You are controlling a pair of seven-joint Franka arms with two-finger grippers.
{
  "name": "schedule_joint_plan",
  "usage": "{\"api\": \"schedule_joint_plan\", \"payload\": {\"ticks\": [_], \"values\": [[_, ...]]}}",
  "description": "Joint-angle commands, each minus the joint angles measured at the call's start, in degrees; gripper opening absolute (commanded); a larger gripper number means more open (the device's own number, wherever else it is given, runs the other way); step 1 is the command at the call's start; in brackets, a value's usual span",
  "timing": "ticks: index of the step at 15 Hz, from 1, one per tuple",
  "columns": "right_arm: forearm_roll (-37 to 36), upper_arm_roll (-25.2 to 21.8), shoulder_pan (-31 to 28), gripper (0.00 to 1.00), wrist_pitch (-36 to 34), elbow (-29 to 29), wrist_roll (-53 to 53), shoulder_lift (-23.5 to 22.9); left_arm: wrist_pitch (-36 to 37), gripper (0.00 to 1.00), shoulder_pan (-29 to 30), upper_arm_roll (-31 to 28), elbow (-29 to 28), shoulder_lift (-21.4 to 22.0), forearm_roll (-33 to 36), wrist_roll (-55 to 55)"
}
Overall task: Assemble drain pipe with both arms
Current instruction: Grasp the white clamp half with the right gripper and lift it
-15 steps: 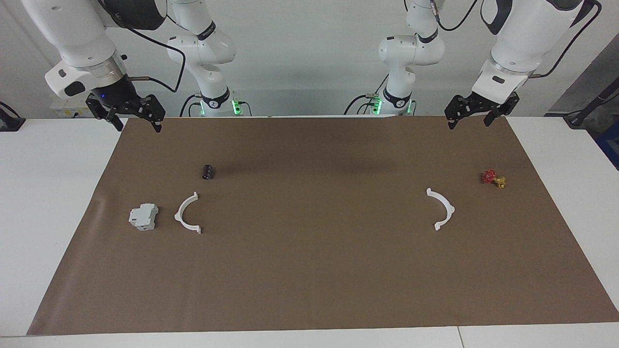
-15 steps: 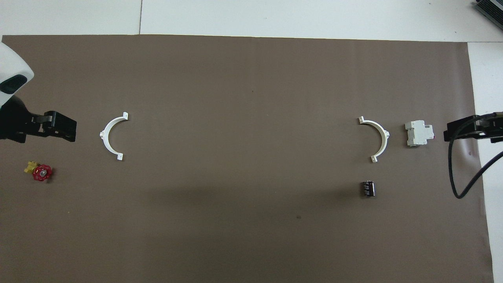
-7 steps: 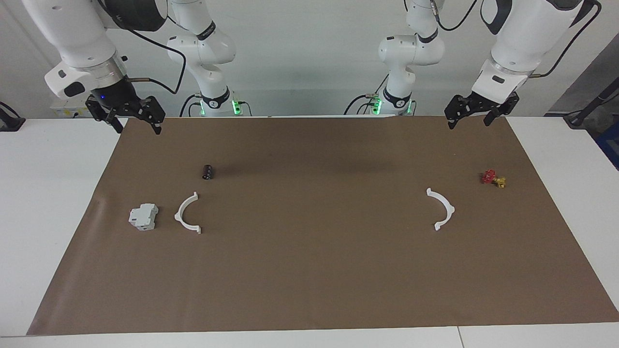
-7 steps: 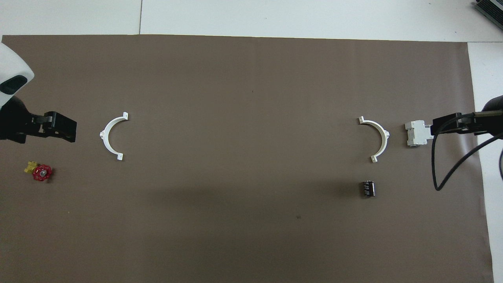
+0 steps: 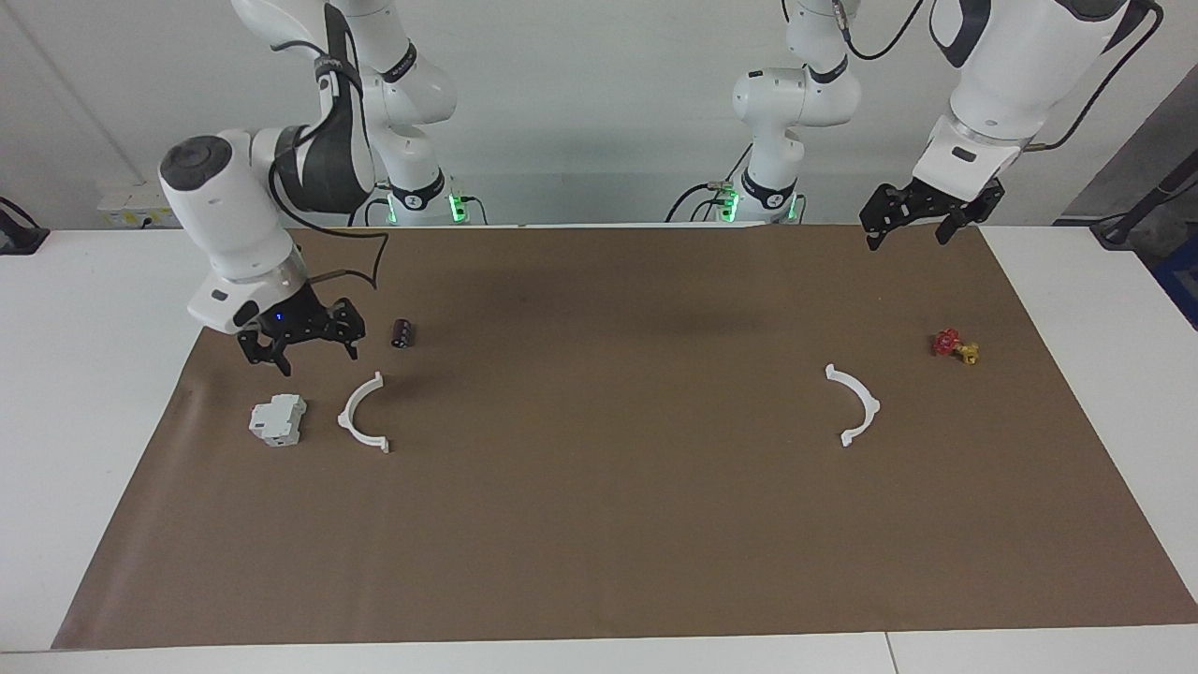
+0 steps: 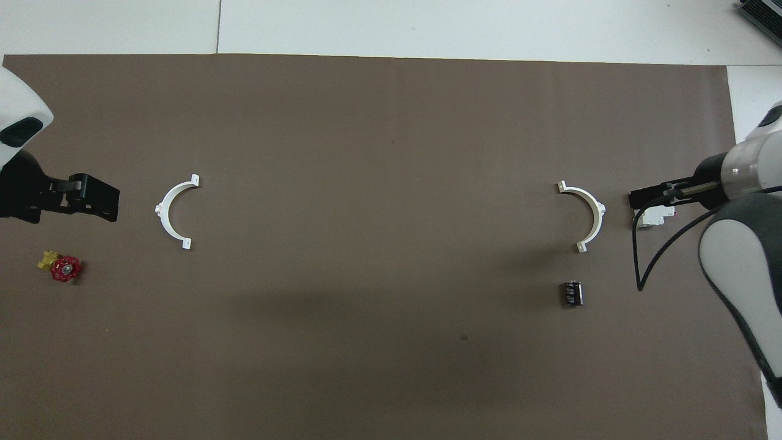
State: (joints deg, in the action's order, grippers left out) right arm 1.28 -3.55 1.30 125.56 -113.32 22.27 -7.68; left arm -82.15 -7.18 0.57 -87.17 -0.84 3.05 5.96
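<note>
The drain pipe lies as two separate white half-ring arcs on the brown mat (image 5: 599, 524). One arc (image 5: 344, 418) (image 6: 599, 211) is toward the right arm's end, beside the grey-white box. The other arc (image 5: 873, 404) (image 6: 162, 211) is toward the left arm's end. My right gripper (image 5: 314, 354) (image 6: 649, 198) hangs open and empty low over the mat, near the box. In the overhead view it covers part of the box. My left gripper (image 5: 906, 234) (image 6: 101, 198) waits open and empty, raised over the mat's left end.
A grey-white blocky box (image 5: 278, 419) (image 6: 652, 220) sits beside the right arm's arc. A small black cylinder (image 5: 402, 332) (image 6: 572, 293) lies nearer to the robots than that arc. A red and yellow valve (image 5: 953, 344) (image 6: 64, 267) rests near the left arm's end.
The right arm has swung down and out over the mat, bringing its gripper from the mat's right end to low above the box. The left arm has not moved.
</note>
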Motion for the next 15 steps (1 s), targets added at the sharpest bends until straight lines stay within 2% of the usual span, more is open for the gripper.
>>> {"api": "schedule_joint_plan", "payload": {"ticks": [1, 3, 7, 9, 10, 12, 13, 14, 15], "values": [[1.36, 0.12, -0.86, 1.00, 6.51, -1.29, 5.23, -4.35, -0.55, 1.00, -0.29, -0.49, -1.95, 1.63, -0.59, 0.02], [2.85, 0.12, -1.03, 1.00, 9.77, -1.47, 5.94, -6.90, -0.64, 1.00, -0.20, -0.49, -1.95, 1.63, -0.59, 0.02], [3.12, 0.12, -1.38, 0.95, 12.14, -4.53, 10.06, -7.26, -0.55, 1.00, -0.29, -0.49, -1.95, 1.63, -0.59, 0.02], [3.12, 0.12, -2.35, 0.91, 14.61, -6.91, 12.35, -7.44, -0.64, 1.00, -0.20, -0.49, -1.95, 1.63, -0.59, 0.02], [3.12, 0.12, -2.70, 0.84, 15.41, -7.18, 13.58, -7.88, -0.64, 1.00, -0.20, -0.49, -1.95, 1.63, -0.59, 0.02], [3.29, 0.12, -2.97, 0.70, 15.94, -7.18, 14.12, -8.32, -0.64, 1.00, -0.20, -0.49, -1.95, 1.63, -0.59, 0.02], [3.29, 0.12, -2.88, 0.57, 16.38, -7.18, 14.12, -8.67, -0.64, 1.00, -0.29, -0.49, -1.95, 1.63, -0.59, 0.02], [3.29, 0.12, -2.79, 0.30, 16.47, -7.09, 13.86, -8.67, -0.64, 1.00, -0.29, -0.49, -1.95, 1.63, -0.59, 0.02], [3.38, 0.12, -2.36, 0.08, 16.64, -6.92, 13.25, -8.84, -0.64, 1.00, -0.29, -0.49, -1.95, 1.63, -0.59, 0.02]]}}
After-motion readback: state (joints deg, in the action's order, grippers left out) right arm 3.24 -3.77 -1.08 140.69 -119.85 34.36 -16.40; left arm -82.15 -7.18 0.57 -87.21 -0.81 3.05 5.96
